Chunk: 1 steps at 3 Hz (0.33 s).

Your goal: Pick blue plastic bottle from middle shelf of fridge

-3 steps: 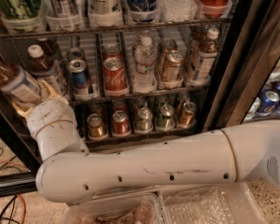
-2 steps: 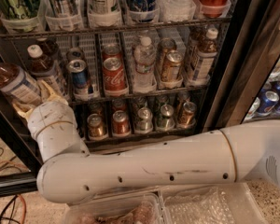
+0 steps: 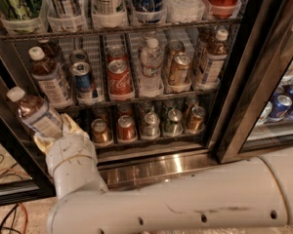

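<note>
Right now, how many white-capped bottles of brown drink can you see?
3. The blue plastic bottle tilts in the gripper at lower left; a second bottle stands at the left end of the middle shelf; a third bottle at its right end. Others may be hidden behind.

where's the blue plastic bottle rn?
Camera view, far left: the blue plastic bottle is tilted in the gripper, off the middle shelf, just below-left of a similar bottle standing at that shelf's left end.
</note>
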{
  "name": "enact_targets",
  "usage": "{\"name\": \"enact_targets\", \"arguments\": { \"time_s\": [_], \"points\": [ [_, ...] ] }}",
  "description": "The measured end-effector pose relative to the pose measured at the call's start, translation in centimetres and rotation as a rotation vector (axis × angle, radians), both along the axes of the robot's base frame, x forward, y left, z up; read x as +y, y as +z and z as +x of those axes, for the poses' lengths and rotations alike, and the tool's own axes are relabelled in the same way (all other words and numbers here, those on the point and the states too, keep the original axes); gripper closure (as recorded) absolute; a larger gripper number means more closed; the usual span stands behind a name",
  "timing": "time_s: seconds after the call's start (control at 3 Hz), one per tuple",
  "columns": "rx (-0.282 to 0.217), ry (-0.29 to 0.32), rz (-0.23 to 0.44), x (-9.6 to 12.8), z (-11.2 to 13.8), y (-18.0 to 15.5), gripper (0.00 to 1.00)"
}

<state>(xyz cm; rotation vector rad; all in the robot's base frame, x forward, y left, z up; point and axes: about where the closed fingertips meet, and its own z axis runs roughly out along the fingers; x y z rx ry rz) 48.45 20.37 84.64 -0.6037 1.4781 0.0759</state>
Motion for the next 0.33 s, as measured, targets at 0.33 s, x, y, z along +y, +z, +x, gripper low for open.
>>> {"name": "enact_targets", "arguments": {
  "time_s": [0.33],
  "points": [
    [0.077,-0.028,-0.028,-1.8,-1.84,-2.48,1.0]
  ]
}}
